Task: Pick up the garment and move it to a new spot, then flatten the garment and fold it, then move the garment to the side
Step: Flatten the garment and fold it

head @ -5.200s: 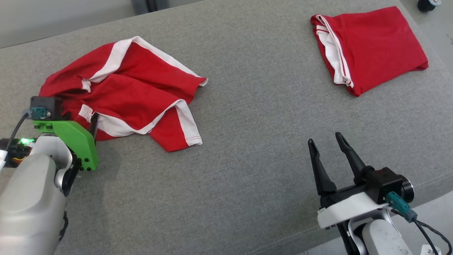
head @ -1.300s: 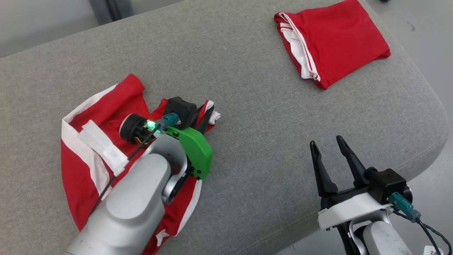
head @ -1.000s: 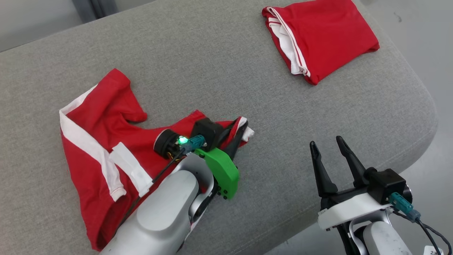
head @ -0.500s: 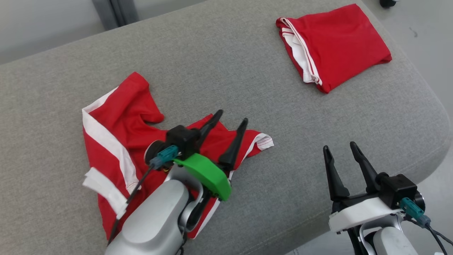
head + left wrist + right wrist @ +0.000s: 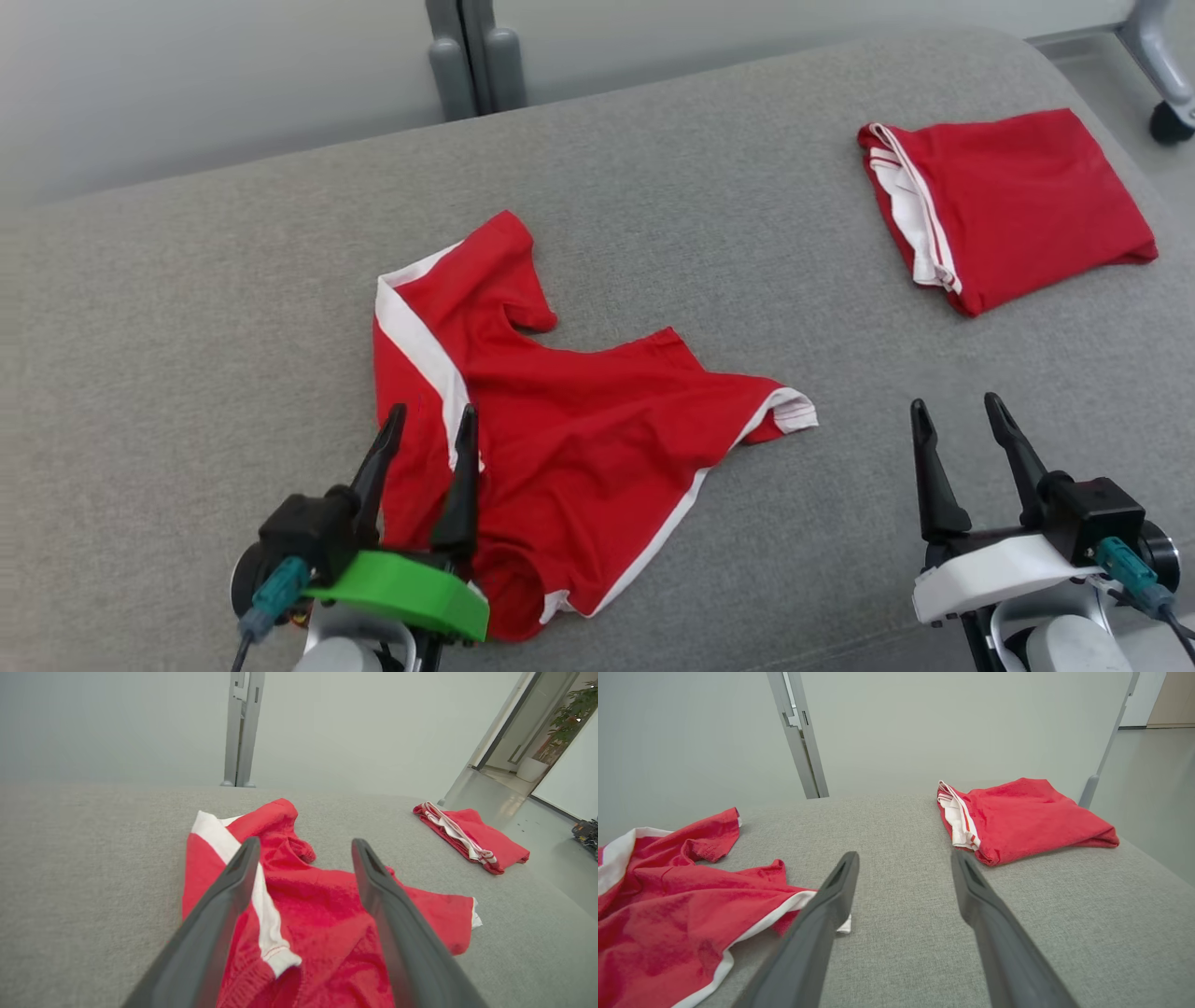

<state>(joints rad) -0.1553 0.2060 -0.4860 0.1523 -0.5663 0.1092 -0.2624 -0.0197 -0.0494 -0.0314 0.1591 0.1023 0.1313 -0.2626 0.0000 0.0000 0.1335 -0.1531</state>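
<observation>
A red garment with white stripes (image 5: 569, 439) lies loosely spread and wrinkled near the middle of the grey padded surface (image 5: 233, 308); it also shows in the left wrist view (image 5: 322, 910) and the right wrist view (image 5: 668, 891). My left gripper (image 5: 428, 420) stands open at the lower left, raised over the garment's near left edge, with nothing between its fingers (image 5: 233, 891). My right gripper (image 5: 957, 411) stands open at the lower right, apart from the garment, over bare grey fabric (image 5: 903, 858).
A second red garment (image 5: 1004, 205), folded with white trim at its left edge, lies at the far right of the surface (image 5: 467, 833) (image 5: 1017, 816). A grey post (image 5: 471, 56) rises behind the surface. The rounded right edge drops to the floor, where a caster (image 5: 1167, 121) stands.
My left gripper dragged the garment rightward, let it go and drew back to the lower left, open. The camera view shifted between frames. The right gripper kept its pose.
</observation>
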